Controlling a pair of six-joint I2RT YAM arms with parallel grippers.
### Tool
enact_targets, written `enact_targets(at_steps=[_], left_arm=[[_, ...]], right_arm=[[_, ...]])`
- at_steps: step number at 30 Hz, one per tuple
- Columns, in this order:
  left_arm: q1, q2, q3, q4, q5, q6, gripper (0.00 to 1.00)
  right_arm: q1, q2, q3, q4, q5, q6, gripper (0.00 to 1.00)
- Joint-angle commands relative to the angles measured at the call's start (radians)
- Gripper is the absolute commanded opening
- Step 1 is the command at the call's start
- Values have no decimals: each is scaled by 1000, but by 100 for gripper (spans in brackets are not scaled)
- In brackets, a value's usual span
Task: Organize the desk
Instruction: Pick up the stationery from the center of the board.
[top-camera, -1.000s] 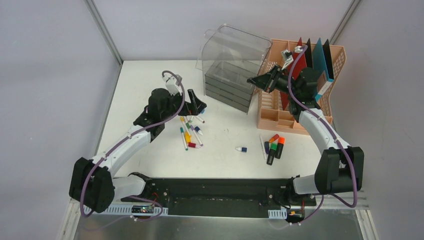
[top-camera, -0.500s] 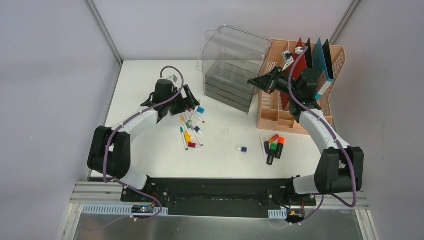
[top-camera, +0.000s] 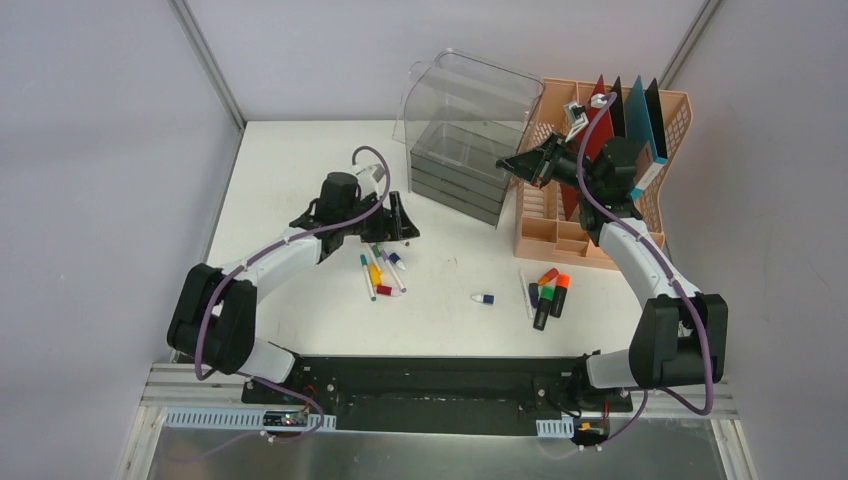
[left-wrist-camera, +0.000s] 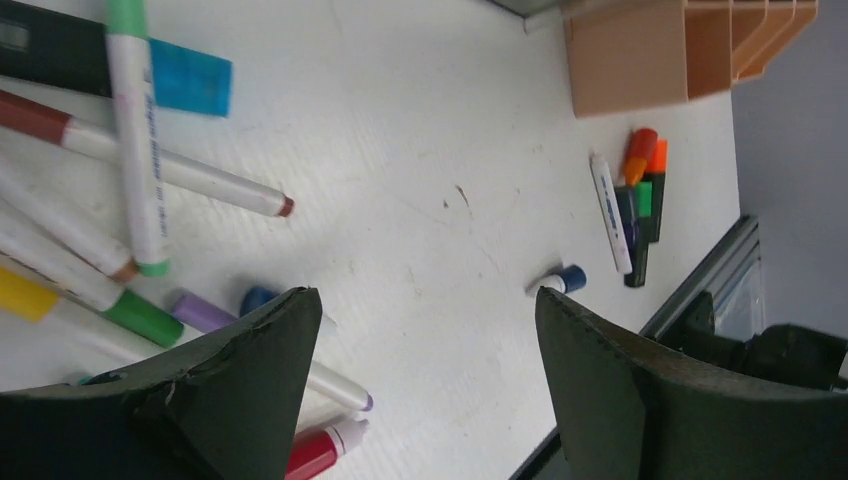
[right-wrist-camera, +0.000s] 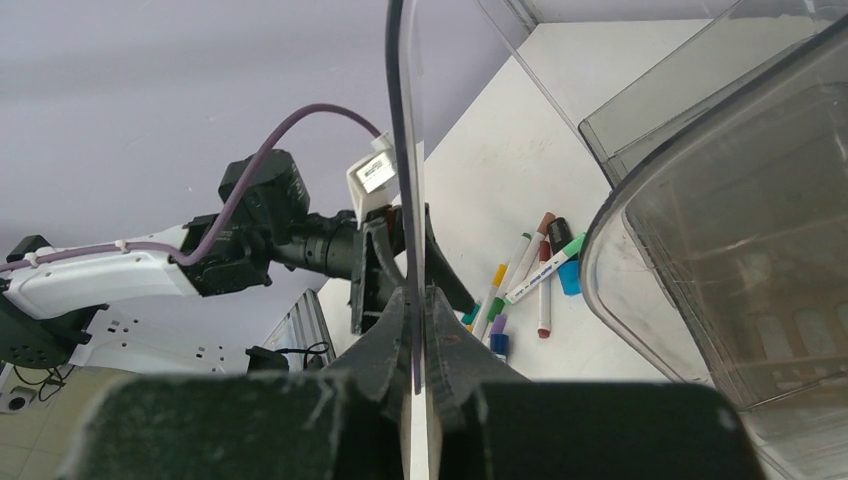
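The white desk (top-camera: 450, 310) holds a loose pile of markers (top-camera: 378, 262). My left gripper (top-camera: 397, 222) is open and empty, low over that pile; the left wrist view shows its midpoint (left-wrist-camera: 425, 310) over bare desk, with the markers (left-wrist-camera: 140, 150) to the left of its fingers. My right gripper (top-camera: 512, 163) is shut on the thin edge of the clear plastic drawer cover (top-camera: 470, 110). In the right wrist view that clear wall (right-wrist-camera: 400, 150) runs straight down between the closed fingers of this gripper (right-wrist-camera: 418, 300).
A peach organizer (top-camera: 600, 180) with red, black and blue dividers stands at the back right. Highlighters (top-camera: 550, 290) and a white pen lie in front of it. A small blue-capped piece (top-camera: 484, 298) lies mid-desk. Grey trays (top-camera: 455, 170) sit under the clear cover.
My left gripper has swung right and toward the front, over the marker pile, hiding the teal piece. The right arm has not moved.
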Motion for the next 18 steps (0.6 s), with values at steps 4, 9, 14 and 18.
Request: enact_targets(at_steps=[4,9,14,18], left_arm=[[-39,-99,-15,19,-160,104,82],[-9,1,96,-101,-395,-91,80],[-8,122,227,-222,-499,-275,62],[-8,214,320,-274,-532,-319,55]], right_arm=[[-15,-33,-6,39,-21,21,0],[-14,-37,-10,40,-23,20,0],[-14,-42,-15,41,-27,20,0],[-16,-46,-16,41,-30,18,0]])
